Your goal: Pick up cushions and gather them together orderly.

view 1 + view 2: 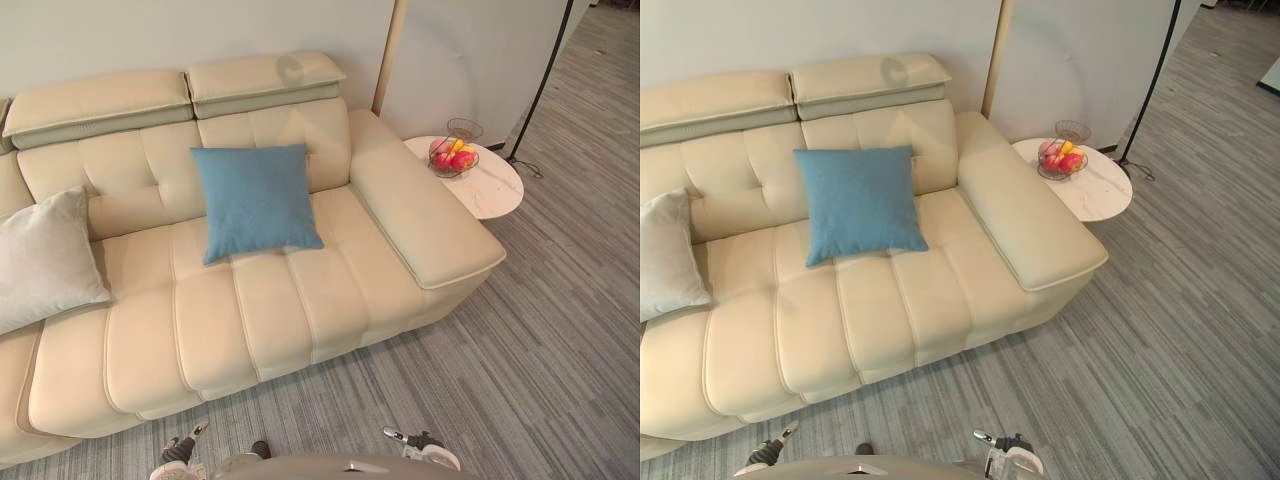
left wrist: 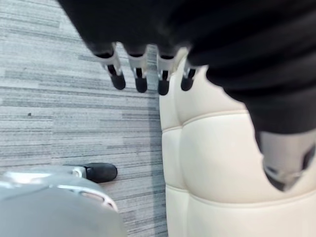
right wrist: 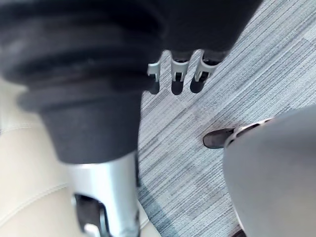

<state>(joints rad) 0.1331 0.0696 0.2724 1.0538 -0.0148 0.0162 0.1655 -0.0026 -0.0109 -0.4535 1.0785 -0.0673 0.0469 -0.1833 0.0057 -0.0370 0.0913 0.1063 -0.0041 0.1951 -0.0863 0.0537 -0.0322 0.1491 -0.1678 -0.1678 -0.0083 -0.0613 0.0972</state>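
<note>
Sofa: cream leather sofa (image 1: 280, 300) across the left and centre of the frame, backed against a pale wall (image 1: 150, 35).
Blue cushion: blue cushion (image 1: 255, 200) upright at centre, leaning on the backrest.
Pale cushion: pale grey cushion (image 1: 45, 260) at the left edge, well apart from the blue one.
Side table: round white table (image 1: 495, 190) at upper right, just beside the sofa arm, carrying a wire fruit bowl (image 1: 452, 158).
Floor: grey striped carpet (image 1: 540, 330), lower right.
Left hand: left hand (image 2: 140, 74) has straight, empty fingers hanging by the sofa's front edge.
Right hand: right hand (image 3: 177, 74) seems loose and empty over the carpet, its fingers partly hidden.
</note>
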